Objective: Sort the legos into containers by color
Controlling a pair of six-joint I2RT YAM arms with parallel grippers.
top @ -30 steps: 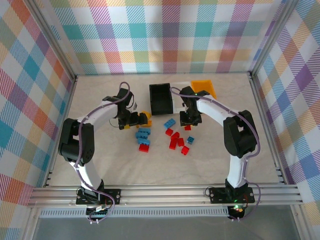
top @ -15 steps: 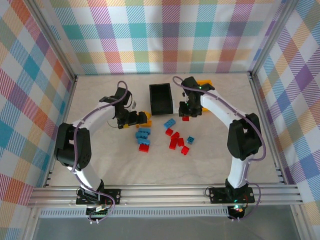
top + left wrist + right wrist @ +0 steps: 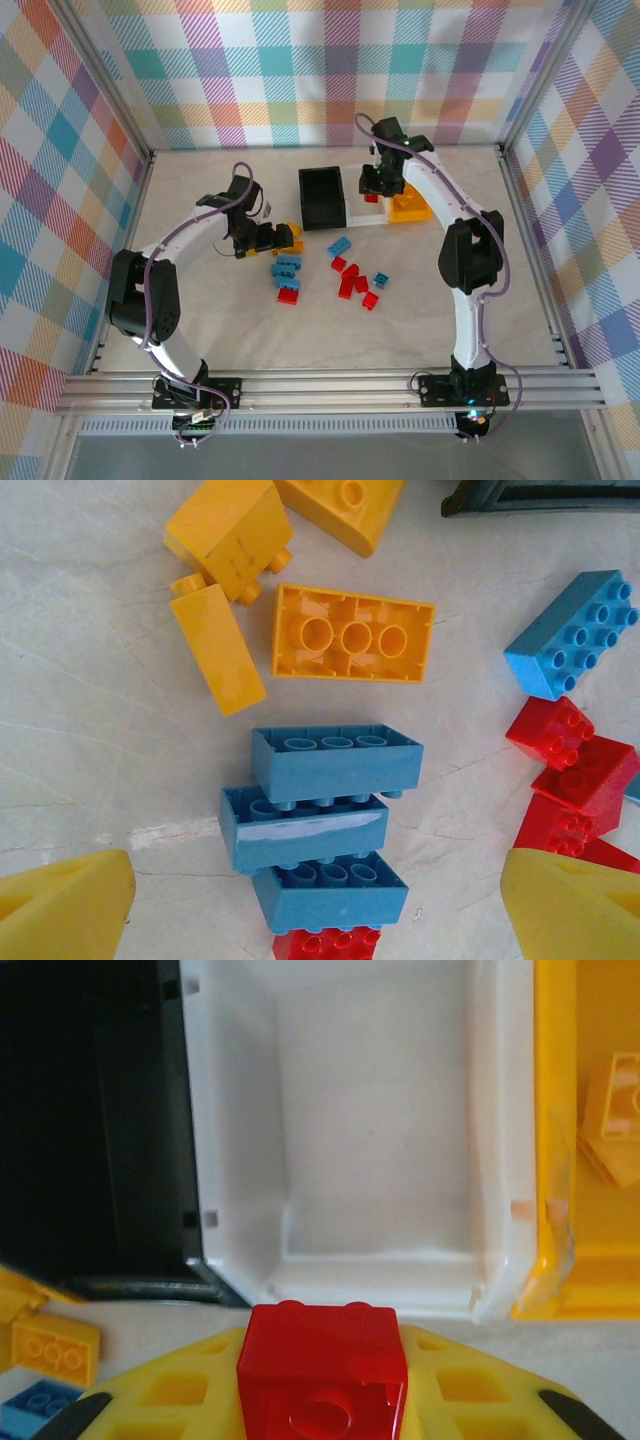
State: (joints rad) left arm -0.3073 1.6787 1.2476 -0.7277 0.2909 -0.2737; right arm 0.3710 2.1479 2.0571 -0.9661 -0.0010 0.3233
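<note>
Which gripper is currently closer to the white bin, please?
Right: the right gripper holds a red brick at the near edge of the white bin; the left gripper hovers over loose bricks left of the black bin.

The 3 containers (image 3: 305,198) sit in a row (joined) behind the scattered legos (image 3: 346,288).

A red lego (image 3: 322,1370) hangs at the white bin's (image 3: 380,1265) near rim; red, blue, orange legos (image 3: 335,763) lie scattered.

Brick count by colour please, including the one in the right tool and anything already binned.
Red bricks: 7, one in the right tool
Blue bricks: 5
Orange bricks: 6, two in the orange bin
Total: 18
</note>
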